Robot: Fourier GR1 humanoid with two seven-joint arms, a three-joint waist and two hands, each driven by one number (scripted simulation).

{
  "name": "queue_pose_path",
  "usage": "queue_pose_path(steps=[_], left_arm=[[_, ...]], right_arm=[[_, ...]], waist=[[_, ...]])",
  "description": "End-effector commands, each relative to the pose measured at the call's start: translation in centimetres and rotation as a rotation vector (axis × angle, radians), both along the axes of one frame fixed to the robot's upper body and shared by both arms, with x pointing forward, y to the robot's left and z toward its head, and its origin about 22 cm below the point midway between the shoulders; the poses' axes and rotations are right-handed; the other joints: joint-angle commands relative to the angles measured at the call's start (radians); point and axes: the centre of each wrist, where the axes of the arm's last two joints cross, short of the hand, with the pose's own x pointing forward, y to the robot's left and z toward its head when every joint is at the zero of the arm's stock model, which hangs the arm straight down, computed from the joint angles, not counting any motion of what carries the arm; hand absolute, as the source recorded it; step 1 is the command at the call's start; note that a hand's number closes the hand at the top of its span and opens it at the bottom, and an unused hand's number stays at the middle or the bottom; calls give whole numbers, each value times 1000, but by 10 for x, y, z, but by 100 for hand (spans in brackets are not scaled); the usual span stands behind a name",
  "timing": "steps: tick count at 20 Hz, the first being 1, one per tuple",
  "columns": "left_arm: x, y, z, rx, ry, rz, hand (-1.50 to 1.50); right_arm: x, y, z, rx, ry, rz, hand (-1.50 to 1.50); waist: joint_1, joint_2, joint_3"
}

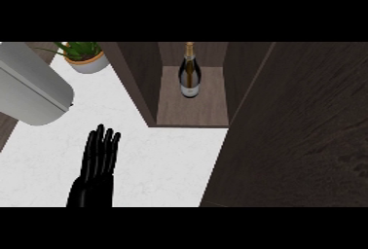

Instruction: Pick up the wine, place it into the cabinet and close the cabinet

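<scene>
The wine bottle (190,78) stands upright inside the open dark wood cabinet (141,82), toward the back of its shelf. It has a dark body, a gold neck and a pale label. The cabinet's door (302,136) swings out wide at the right and fills that side of the view. My left hand (97,163) rests open on the white counter at lower left, fingers straight and pointing away, well apart from the bottle. The right hand does not show.
A grey rounded appliance (32,92) sits at the left edge. A potted green plant (86,56) stands at the back left. The white counter (165,160) stretches between my hand and the cabinet.
</scene>
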Motion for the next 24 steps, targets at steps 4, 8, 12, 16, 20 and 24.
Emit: queue_pose_path(steps=[4, 8, 12, 16, 20, 24], left_arm=[[-21, 41, 11, 17, -21, 9, -150], [-23, 56, 23, -6, -17, 37, -150], [-32, 82, 34, -13, 1, 27, -150], [-37, 102, 29, -1, -15, 45, -150], [-42, 128, 32, -12, -1, 22, -150], [-35, 137, 39, -14, -40, 4, -150]], right_arm=[[-26, 17, 35, 71, -85, 146, 150], [-20, 34, 34, 85, -23, 181, 150], [-14, 56, 31, 105, 23, 193, 150], [-5, 84, 25, 111, 4, 201, 150], [14, 105, 28, 113, -6, 136, 150], [32, 121, 38, 101, -38, 124, 150]], waist=[[5, 0, -2], [10, 1, -2], [24, -4, -4], [32, -2, -4], [47, 3, -5], [48, 8, -4]])
